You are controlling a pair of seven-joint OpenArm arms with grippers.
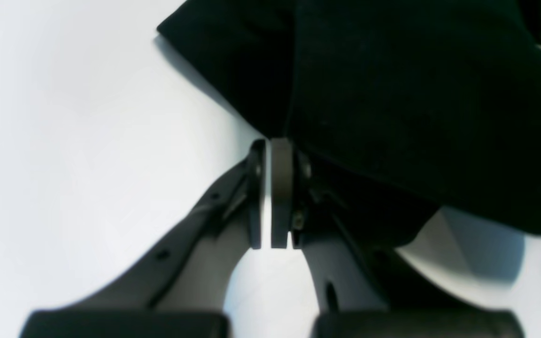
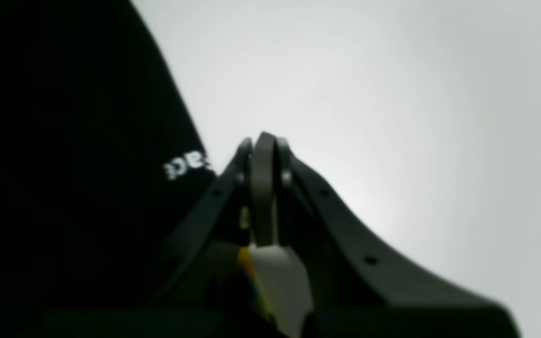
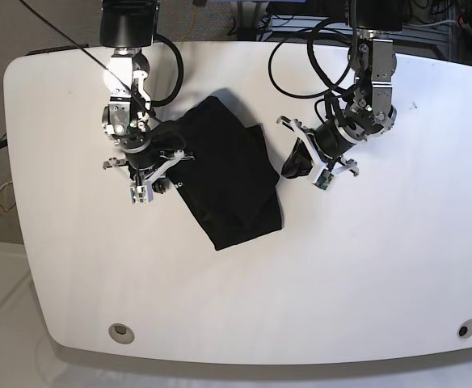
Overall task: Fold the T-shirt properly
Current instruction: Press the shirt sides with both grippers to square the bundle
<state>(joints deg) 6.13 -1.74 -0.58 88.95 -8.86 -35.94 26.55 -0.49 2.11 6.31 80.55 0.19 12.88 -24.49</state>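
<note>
Both arms are black-and-white, with looping black cables and curved dark claw fingers.

The base view looks straight down on the table; both wrist views sit close behind their tools.

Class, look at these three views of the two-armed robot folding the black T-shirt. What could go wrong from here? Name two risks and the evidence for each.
1. The left end effector looks shut on the edge of the T-shirt; with so little cloth pinched, it may slip out.
2. The right end effector is shut beside the cloth, apparently holding nothing, so a one-sided pull may skew the lopsided bundle on the table.
</note>
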